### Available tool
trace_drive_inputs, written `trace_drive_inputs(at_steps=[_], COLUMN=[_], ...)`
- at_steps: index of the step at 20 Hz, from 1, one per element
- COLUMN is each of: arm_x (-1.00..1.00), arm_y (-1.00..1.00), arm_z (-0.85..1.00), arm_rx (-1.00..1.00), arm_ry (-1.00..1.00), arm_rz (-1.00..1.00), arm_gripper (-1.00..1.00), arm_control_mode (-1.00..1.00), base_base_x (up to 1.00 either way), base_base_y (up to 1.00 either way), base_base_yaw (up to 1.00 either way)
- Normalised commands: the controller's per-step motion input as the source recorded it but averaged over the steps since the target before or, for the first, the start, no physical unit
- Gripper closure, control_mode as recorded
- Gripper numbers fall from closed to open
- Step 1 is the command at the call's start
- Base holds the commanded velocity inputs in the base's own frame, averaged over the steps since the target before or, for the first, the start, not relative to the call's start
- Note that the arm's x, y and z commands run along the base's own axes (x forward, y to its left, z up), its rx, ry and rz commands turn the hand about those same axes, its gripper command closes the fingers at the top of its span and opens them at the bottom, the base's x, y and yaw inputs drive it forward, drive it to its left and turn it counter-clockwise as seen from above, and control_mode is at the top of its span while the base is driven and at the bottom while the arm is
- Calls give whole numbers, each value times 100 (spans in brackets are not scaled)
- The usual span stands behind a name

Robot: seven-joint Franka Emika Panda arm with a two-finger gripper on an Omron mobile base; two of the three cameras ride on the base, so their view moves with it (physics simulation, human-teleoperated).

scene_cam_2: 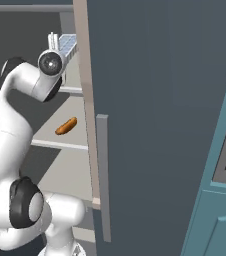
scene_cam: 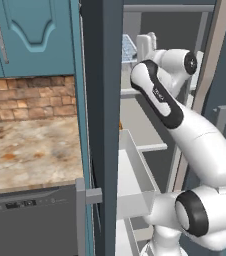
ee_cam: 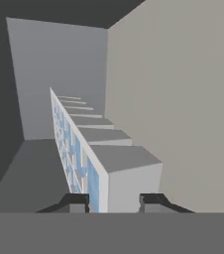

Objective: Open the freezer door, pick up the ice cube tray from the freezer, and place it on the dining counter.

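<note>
The freezer door stands swung open, seen edge-on with its grey bar handle low down. My arm reaches into the top of the freezer. The ice cube tray is pale blue-grey with small square cells. It runs away from the hand on its edge, its near end between the two fingertips of my gripper, which is shut on it. In the base views the ice cube tray hangs tilted above the upper shelf at the hand. The dining counter is out of view.
An orange sausage-like item lies on a middle shelf. A light grey drawer bin juts out below. The plain slate door with a tan edge stands right of the arm. A small marbled counter backed by brick lies left.
</note>
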Motion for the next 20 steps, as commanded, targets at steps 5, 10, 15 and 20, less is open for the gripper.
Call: trace_drive_inputs(at_steps=[5, 10, 15, 20], arm_x=[-95, -100, -100, -100], arm_y=[0, -16, -8, -12], arm_z=[17, 7, 2, 0], arm_rx=[0, 2, 2, 2], arm_ry=[11, 9, 11, 4], arm_rz=[0, 0, 0, 0], arm_gripper=[100, 100, 100, 100], arm_control_mode=[-100, -100, -100, -100], base_base_x=[0, 0, 0, 0], base_base_y=[0, 0, 0, 0], base_base_yaw=[0, 0, 0, 0])
